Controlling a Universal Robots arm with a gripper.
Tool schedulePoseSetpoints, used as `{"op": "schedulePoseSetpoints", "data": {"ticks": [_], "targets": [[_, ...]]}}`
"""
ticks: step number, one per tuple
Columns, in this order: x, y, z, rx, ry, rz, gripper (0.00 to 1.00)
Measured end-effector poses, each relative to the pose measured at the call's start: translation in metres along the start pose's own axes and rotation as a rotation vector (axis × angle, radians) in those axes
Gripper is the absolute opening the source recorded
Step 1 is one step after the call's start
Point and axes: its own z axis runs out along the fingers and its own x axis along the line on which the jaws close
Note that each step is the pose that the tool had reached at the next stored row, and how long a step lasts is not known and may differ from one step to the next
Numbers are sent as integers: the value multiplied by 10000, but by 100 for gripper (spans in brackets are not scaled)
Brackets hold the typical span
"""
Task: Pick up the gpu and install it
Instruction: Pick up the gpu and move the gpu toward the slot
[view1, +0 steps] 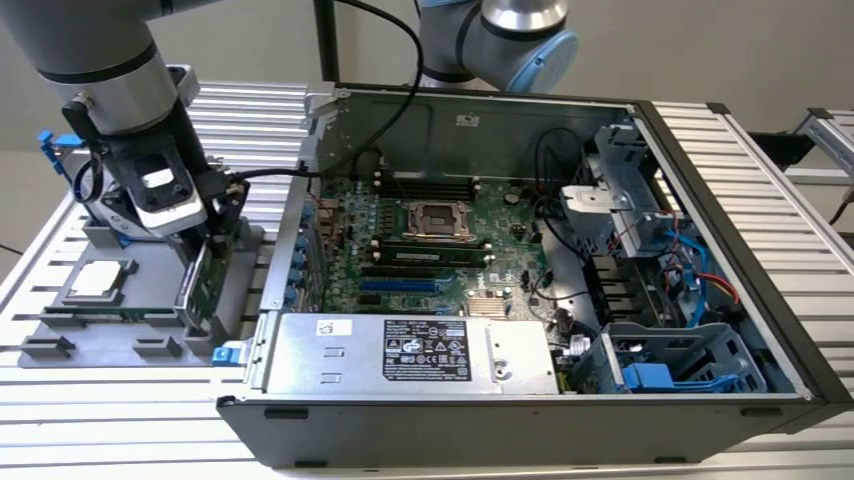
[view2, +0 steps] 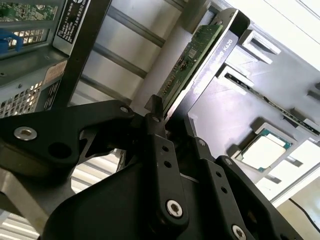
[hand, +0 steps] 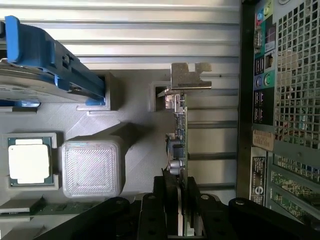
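The gpu (view1: 200, 285) stands on edge in the grey fixture tray (view1: 127, 325), at the exterior view's left, beside the open computer case. My gripper (view1: 203, 262) comes down on it from above and is shut on its top edge. In the first wrist view the gpu (hand: 179, 135) shows edge-on, with its silver bracket (hand: 190, 80) at the far end, and my gripper (hand: 179, 195) has a finger on each face. In the second wrist view the green board of the gpu (view2: 192, 52) runs away from my gripper (view2: 159, 116).
The open computer case (view1: 467, 125) fills the middle, with the motherboard (view1: 427, 250) inside and a power supply (view1: 400, 350) at the front. The tray also holds a processor (hand: 29, 160), a hard drive in a blue frame (hand: 50, 50) and a memory stick (hand: 65, 207).
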Motion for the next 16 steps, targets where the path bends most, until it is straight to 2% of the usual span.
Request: {"op": "schedulePoseSetpoints", "data": {"ticks": [16], "targets": [[-9, 1, -146, 0, 0, 0, 0]]}}
